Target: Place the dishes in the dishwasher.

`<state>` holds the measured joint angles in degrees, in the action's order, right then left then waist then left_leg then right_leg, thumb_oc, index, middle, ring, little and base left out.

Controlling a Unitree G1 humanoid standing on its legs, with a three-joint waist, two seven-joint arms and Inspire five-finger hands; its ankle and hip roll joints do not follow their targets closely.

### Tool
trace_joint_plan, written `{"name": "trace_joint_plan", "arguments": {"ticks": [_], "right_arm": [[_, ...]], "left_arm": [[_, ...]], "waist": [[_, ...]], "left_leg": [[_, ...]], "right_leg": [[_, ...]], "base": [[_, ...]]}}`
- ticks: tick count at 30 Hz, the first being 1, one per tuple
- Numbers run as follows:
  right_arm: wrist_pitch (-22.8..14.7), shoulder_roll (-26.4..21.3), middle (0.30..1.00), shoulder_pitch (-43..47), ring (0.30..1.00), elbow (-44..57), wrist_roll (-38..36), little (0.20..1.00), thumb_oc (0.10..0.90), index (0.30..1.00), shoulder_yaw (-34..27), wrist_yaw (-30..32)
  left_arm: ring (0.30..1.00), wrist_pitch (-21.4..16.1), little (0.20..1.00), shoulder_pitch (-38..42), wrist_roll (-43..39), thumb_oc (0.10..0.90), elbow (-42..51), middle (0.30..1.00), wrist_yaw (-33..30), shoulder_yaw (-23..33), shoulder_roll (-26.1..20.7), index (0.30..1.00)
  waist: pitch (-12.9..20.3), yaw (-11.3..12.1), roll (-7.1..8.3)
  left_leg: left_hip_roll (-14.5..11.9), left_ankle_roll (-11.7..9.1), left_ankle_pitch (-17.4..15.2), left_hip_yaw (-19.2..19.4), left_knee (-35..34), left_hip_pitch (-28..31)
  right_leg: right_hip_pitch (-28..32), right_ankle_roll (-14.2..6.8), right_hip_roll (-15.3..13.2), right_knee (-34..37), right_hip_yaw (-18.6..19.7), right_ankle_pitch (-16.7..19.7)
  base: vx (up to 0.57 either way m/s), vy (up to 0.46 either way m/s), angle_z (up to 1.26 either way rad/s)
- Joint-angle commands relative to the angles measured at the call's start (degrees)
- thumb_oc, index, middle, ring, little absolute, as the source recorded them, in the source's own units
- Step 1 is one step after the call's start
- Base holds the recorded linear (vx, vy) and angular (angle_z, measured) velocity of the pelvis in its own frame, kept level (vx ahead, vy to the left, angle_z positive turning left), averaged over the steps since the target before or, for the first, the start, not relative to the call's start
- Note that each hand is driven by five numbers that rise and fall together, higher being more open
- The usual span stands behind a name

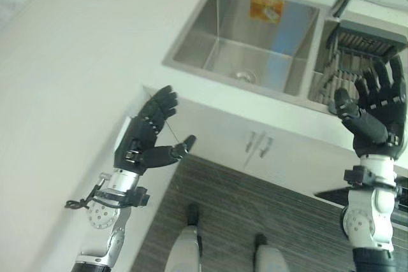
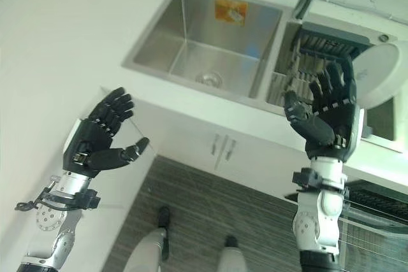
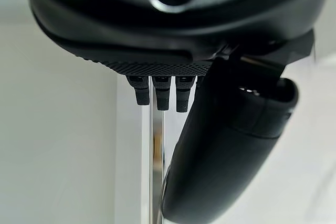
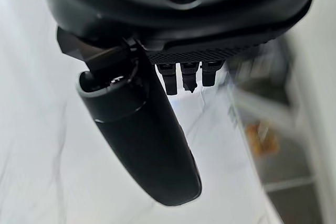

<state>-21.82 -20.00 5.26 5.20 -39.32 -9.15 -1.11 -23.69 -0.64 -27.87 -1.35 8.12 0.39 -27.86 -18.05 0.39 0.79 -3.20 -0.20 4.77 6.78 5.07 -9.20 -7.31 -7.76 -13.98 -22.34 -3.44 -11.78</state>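
Both hands are raised, fingers spread and holding nothing: the left hand (image 2: 95,138) hangs over the white counter's (image 2: 57,42) edge, the right hand (image 2: 328,116) over the small basin with its dish rack (image 2: 312,52). I judge this a ready pose, nothing yet picked. Beyond the right hand, a plain white round plate (image 2: 382,81) rests at that basin's right edge. Farther back, the steel sink (image 2: 204,42) holds no dishes.

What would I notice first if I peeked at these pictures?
Two dark robot hands held up with open fingers: the left hand over the white counter, the right hand in front of a dish rack. Between them sits a shiny metal sink with an orange sticker on its back wall. A white plate leans at the rack's right.
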Motion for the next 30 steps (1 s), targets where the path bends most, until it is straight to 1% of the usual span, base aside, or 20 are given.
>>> {"name": "trace_joint_plan", "arguments": {"ticks": [1,5,11,13,18,20,23,26,27,28,29,30], "right_arm": [[-6.1,-5.2,0.900,-1.1,0.900,5.6,0.6,0.900,0.800,0.900,-1.5,-0.1],[-6.2,-4.4,0.900,-1.1,0.900,5.0,0.8,0.900,0.800,0.900,-1.3,-0.9],[-6.5,-4.1,0.900,-0.8,0.900,4.6,0.3,0.900,0.800,0.900,-1.0,-0.5],[-6.3,-4.2,0.900,-0.8,0.900,4.6,0.1,0.900,0.800,0.900,-0.9,-0.5],[-6.9,-4.6,0.900,-0.8,0.900,3.9,-0.5,0.900,0.800,0.900,-0.9,-0.2],[-6.9,-5.0,0.900,-0.7,0.900,3.8,-0.6,0.900,0.800,0.900,-1.0,0.2],[-6.1,-5.4,0.900,-0.9,0.900,4.2,-0.2,0.900,0.800,0.900,-0.9,1.4],[-5.4,-5.0,0.900,-1.0,0.900,4.6,0.0,0.900,0.800,0.900,-0.9,1.2],[-5.6,-4.8,0.900,-0.8,0.900,4.8,-0.1,0.900,0.800,0.900,-0.7,0.9],[-6.0,-4.5,0.900,-0.6,0.900,4.9,-0.3,0.900,0.800,0.900,-0.4,0.5],[-6.1,-4.6,0.900,-0.6,0.900,5.5,-0.7,0.900,0.800,0.900,-0.1,0.6],[-6.6,-4.5,0.900,-0.6,0.900,5.5,-0.7,0.900,0.800,0.900,0.3,0.2]], "left_arm": [[0.900,-6.7,0.900,3.2,3.6,0.800,3.1,0.900,-0.4,1.5,1.6,0.900],[0.900,-6.9,0.900,2.8,4.8,0.800,2.5,0.900,-0.9,1.4,1.2,0.900],[0.900,-4.9,0.900,1.5,7.1,0.800,1.7,0.900,-0.5,0.3,0.7,0.900],[0.900,-4.9,0.900,0.5,8.6,0.800,1.0,0.900,-0.4,-0.1,0.6,0.900],[0.900,-6.0,0.900,-1.9,11.2,0.800,-2.7,0.900,1.3,-2.7,0.8,0.900],[0.900,-6.4,0.900,-2.6,11.3,0.800,-3.5,0.900,2.2,-3.5,1.0,0.900],[0.900,-8.0,0.900,-3.2,10.6,0.800,-3.9,0.900,2.4,-4.1,1.2,0.900],[0.900,-8.7,0.900,-3.6,8.9,0.800,-2.8,0.900,1.8,-3.2,0.8,0.900],[0.900,-9.8,0.900,-3.5,8.5,0.800,-1.9,0.900,0.9,-2.3,0.5,0.900],[0.900,-10.8,0.900,-3.2,8.8,0.800,-1.4,0.900,0.0,-1.8,0.2,0.900],[0.900,-11.4,0.900,-2.4,9.1,0.800,-0.8,0.900,-1.0,-1.5,-0.4,0.900],[0.900,-11.9,0.900,-1.6,9.2,0.800,-0.5,0.900,-2.1,-1.3,-1.0,0.900]], "waist": [[9.8,-3.6,-3.05],[10.3,-3.2,-2.65],[10.7,-2.3,-1.89],[10.7,-2.0,-1.63],[10.7,-1.5,-1.16],[10.7,-1.4,-1.05],[10.6,-1.3,-0.90],[10.0,-0.9,-1.11],[9.4,-0.6,-1.58],[8.8,-0.7,-2.06],[8.0,-1.0,-2.58],[7.2,-1.2,-2.96]], "left_leg": [[-0.9,-2.6,-17.7,-1.4,12.1,0.8],[-0.6,-2.1,-18.3,-0.6,12.1,1.0],[-0.5,-1.5,-18.7,0.2,12.1,1.2],[-0.6,-1.4,-18.8,0.5,12.1,1.3],[-0.9,-1.4,-19.0,1.1,12.1,1.7],[-0.9,-1.4,-19.0,1.1,12.1,1.7],[-1.0,-1.4,-19.1,1.6,12.1,2.2],[-1.3,-0.9,-19.2,2.6,12.1,3.0],[-1.9,-0.5,-18.9,2.9,12.1,3.4],[-2.3,0.0,-18.6,2.6,12.1,3.7],[-2.5,0.6,-18.5,1.5,12.1,4.0],[-2.7,0.9,-18.2,0.9,12.1,4.4]], "right_leg": [[0.5,1.5,6.8,5.2,-7.3,0.3],[0.2,0.9,6.1,5.2,-7.3,0.4],[0.1,0.5,5.4,5.2,-7.5,0.4],[0.2,0.4,5.3,5.2,-7.5,0.4],[0.4,0.5,5.3,5.2,-7.6,0.3],[0.6,0.6,5.4,5.2,-7.6,0.1],[1.1,0.5,5.3,5.2,-8.2,0.1],[3.2,0.7,5.4,5.2,-10.2,0.4],[4.6,0.7,5.8,5.2,-11.9,0.9],[5.2,0.5,6.4,5.2,-12.1,2.1],[5.4,0.3,7.0,5.2,-11.7,4.1],[4.9,-0.1,6.1,3.2,-11.3,5.3]], "base": [[0.10,0.148,-0.86],[0.03,0.019,-0.27],[0.00,-0.023,-0.03],[0.00,-0.017,0.00],[0.00,-0.031,-0.13],[0.00,-0.006,-0.08],[0.02,0.026,-0.02],[0.03,0.057,-0.04],[-0.02,0.014,-0.16],[-0.07,-0.053,-0.27],[-0.12,-0.122,-0.33],[-0.17,-0.250,-0.35]]}}
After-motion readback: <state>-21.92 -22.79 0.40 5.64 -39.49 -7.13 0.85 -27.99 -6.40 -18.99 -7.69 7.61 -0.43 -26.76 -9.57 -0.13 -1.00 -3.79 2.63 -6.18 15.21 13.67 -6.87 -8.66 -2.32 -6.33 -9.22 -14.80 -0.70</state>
